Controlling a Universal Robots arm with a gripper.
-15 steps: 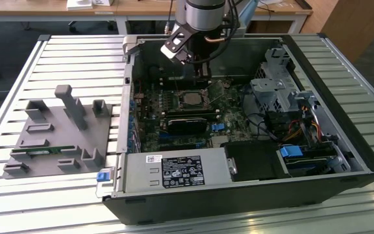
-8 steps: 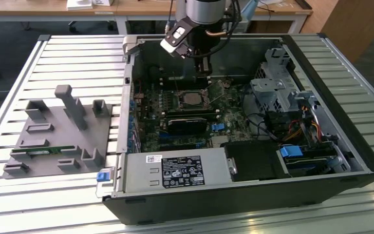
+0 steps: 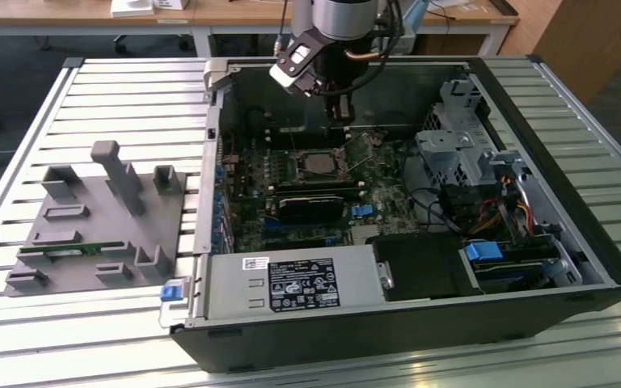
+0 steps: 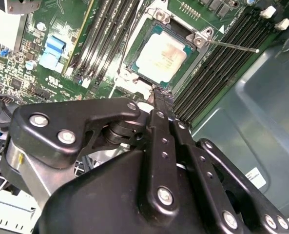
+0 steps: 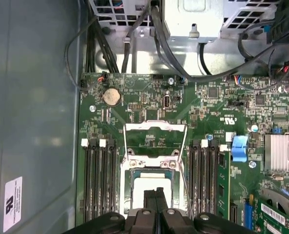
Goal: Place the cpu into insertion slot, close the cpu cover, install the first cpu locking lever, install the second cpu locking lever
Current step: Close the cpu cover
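Observation:
The cpu [image 4: 161, 56] [image 5: 151, 187] lies flat in the insertion slot [image 5: 127, 185], its silver top showing. In the exterior view the cpu [image 3: 318, 166] sits at the middle of the green board. The cpu cover [image 5: 156, 127] is swung open, and bare board shows through its window. A thin wire locking lever [image 4: 232, 46] [image 5: 184, 183] stands loose beside the slot. My gripper [image 3: 341, 120] [image 4: 156, 93] [image 5: 156, 193] hovers just above the slot's edge, shut with nothing in it.
The open computer case [image 3: 569, 242] lies on a slatted table. Memory slots [image 5: 98, 180] flank the socket. A black card [image 3: 310, 204], a power supply [image 3: 289, 283] and a drive cage [image 3: 462, 153] crowd the inside. A grey fixture block [image 3: 95, 218] sits at the exterior view's left.

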